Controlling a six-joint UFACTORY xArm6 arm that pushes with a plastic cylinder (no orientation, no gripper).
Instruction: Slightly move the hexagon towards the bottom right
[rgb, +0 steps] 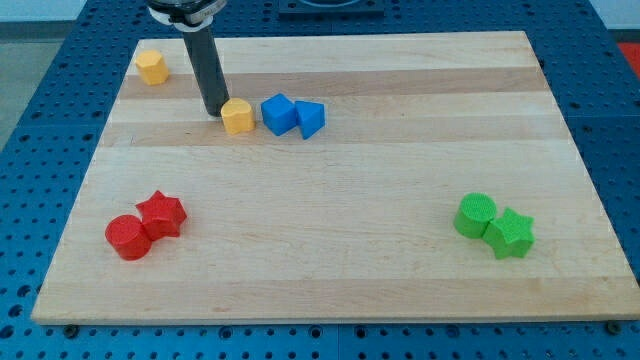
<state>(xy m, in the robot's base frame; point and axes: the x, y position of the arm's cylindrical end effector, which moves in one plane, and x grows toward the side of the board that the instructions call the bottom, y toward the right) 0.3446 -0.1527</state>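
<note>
Here, tip (214, 112) at the yellow heart (237, 116) on its left, slightly above; a bare rod, no fingers to open or close.

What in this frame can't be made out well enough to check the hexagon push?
- Contact: my tip sits at the left of the yellow heart; touching or a slight gap cannot be told.
- Tool top: cut off by the view's top edge.
- Blue cube and blue wedge: touching or overlapping, unclear.
</note>
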